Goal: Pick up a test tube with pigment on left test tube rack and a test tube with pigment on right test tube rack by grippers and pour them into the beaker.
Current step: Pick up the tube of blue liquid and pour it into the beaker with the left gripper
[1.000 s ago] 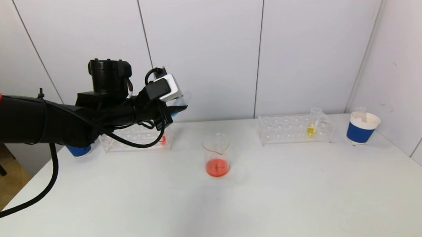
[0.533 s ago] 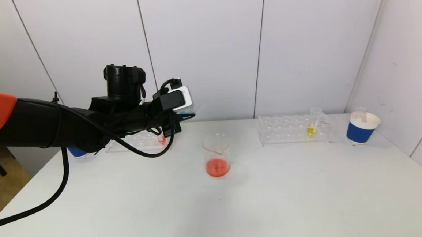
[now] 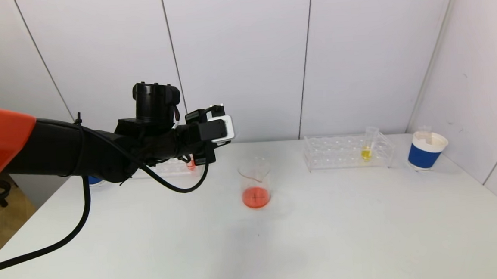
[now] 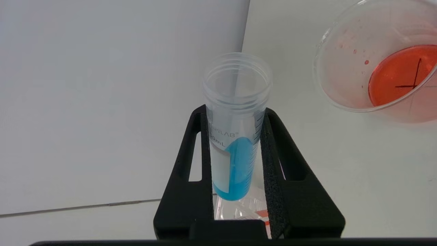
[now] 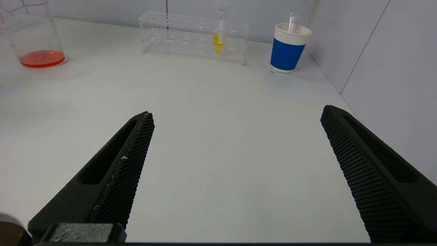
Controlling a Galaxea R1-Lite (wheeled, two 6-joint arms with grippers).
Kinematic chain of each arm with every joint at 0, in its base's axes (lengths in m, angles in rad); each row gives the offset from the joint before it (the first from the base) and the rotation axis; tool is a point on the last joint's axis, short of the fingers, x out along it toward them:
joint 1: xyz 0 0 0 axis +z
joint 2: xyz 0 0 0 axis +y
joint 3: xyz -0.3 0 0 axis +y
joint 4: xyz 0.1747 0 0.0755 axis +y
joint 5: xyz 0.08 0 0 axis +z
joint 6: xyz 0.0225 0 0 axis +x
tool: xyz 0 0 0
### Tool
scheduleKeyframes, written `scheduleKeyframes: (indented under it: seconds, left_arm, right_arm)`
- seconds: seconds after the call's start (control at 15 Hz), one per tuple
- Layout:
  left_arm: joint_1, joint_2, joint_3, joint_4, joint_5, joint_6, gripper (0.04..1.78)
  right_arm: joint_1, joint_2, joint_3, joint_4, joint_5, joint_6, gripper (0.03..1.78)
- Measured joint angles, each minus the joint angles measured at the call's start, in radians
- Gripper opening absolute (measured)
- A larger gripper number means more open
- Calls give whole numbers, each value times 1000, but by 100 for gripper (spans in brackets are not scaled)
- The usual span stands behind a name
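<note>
You're seeing the left claw (image 4: 235,136) clamping a blue-pigment test tube (image 4: 235,136) in the air, left of the red-filled beaker (image 3: 255,183); the right claw (image 5: 235,171) is gaping wide above the bench (image 5: 218,136), holding nothing

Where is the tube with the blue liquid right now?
The blue tube is clamped in the left end effector, held in the air left of the beaker and in front of the left rack.

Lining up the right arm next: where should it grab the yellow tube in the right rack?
Grip the bare upper stretch of the yellow tube just below its open mouth, where it stands clear above the right rack. Bring the open right pincer in level from the front, since the tube stands nearly upright.
</note>
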Motion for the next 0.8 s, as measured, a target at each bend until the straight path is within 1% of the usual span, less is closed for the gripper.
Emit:
scheduleKeyframes:
  seconds: [0.2, 0.8]
  left_arm:
    - [-12, 9, 2, 7, 16, 22, 44]
    - [-68, 26, 4, 27, 120, 142, 44]
  right_arm:
    - [0, 0, 0, 0, 0, 0, 177]
    - [0, 0, 0, 0, 0, 0, 177]
